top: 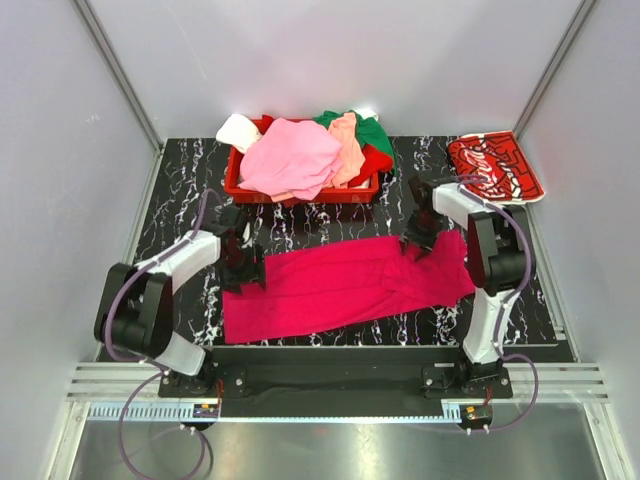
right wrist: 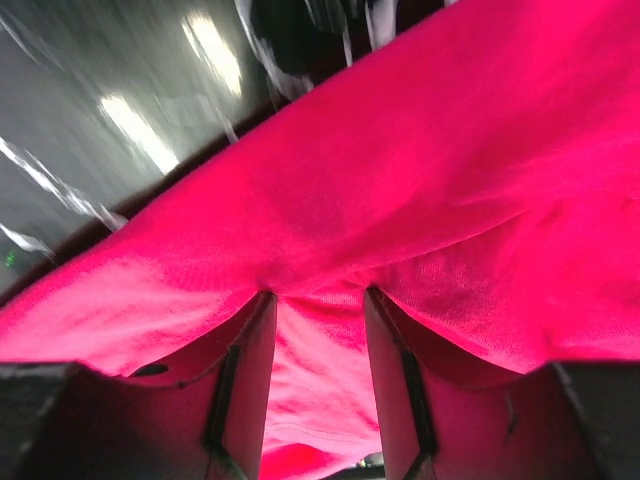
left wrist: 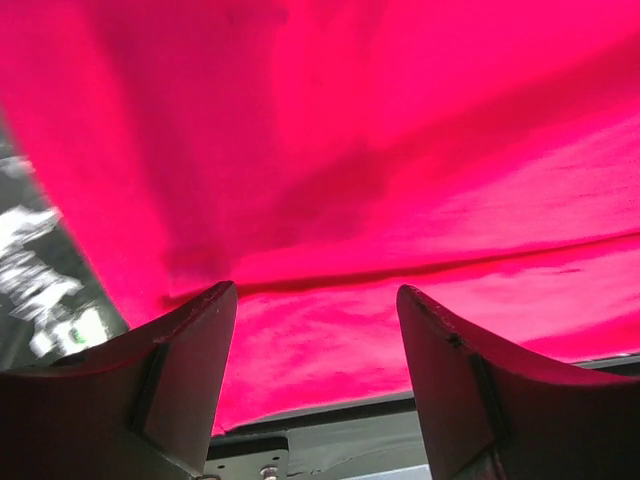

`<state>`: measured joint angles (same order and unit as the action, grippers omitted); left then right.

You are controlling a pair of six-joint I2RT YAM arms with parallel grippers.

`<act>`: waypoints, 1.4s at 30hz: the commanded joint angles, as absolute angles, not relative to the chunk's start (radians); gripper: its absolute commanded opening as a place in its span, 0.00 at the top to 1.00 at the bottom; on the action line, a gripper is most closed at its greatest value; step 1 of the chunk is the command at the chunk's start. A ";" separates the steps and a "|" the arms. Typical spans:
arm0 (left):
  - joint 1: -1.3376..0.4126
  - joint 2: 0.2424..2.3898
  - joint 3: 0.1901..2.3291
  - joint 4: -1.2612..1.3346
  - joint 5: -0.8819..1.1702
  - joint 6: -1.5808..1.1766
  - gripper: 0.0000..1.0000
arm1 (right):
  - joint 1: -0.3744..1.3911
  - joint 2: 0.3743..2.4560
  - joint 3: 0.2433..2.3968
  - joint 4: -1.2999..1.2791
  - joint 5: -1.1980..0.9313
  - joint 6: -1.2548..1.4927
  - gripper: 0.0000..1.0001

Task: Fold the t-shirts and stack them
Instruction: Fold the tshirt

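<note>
A plain magenta t-shirt (top: 340, 285) lies spread in a long band across the front of the table. My left gripper (top: 243, 268) is at its left edge. In the left wrist view the left gripper (left wrist: 315, 290) stands wide open with the magenta cloth (left wrist: 350, 150) beyond it and nothing between the jaws. My right gripper (top: 418, 243) is at the shirt's far edge, short of its right end. In the right wrist view the right gripper (right wrist: 318, 295) is partly open, with the magenta cloth (right wrist: 450, 150) under both fingertips and showing in the gap. A red Coca-Cola shirt (top: 493, 165) lies folded at the back right.
A red plastic basket (top: 300, 192) stands at the back centre, piled with a pink shirt (top: 290, 155), a peach one (top: 347, 145), a green one (top: 375, 130) and a white one (top: 238, 130). White walls close in the black marbled table (top: 180, 200) on three sides.
</note>
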<state>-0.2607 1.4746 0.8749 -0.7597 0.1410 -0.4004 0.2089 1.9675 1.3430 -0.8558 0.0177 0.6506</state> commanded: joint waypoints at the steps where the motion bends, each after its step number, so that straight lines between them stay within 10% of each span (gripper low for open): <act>1: -0.294 1.575 0.888 -0.721 0.182 -0.411 0.32 | 0.161 2.100 1.454 -0.808 0.100 0.592 0.52; 12: -0.535 1.666 0.819 -0.669 0.248 -0.535 0.35 | 0.104 2.538 2.182 -1.051 0.138 0.502 0.51; 19: -1.004 1.696 0.885 -0.509 0.405 -0.828 0.36 | 0.034 2.756 2.617 -1.172 0.112 0.462 0.40; 23: -1.182 1.768 1.075 -0.486 0.474 -0.910 0.36 | -0.024 2.737 2.597 -1.045 0.034 0.434 0.12; 27: -1.256 1.778 1.268 -0.575 0.453 -0.913 0.35 | -0.035 2.688 2.618 -0.970 -0.220 0.374 0.05; 34: -1.211 1.655 1.498 -0.911 0.296 -0.779 0.31 | -0.034 2.455 2.497 -0.969 -0.437 0.370 0.00; 42: -0.912 1.508 1.379 -0.945 0.170 -0.566 0.31 | -0.028 2.056 2.133 -1.032 -0.209 0.374 0.00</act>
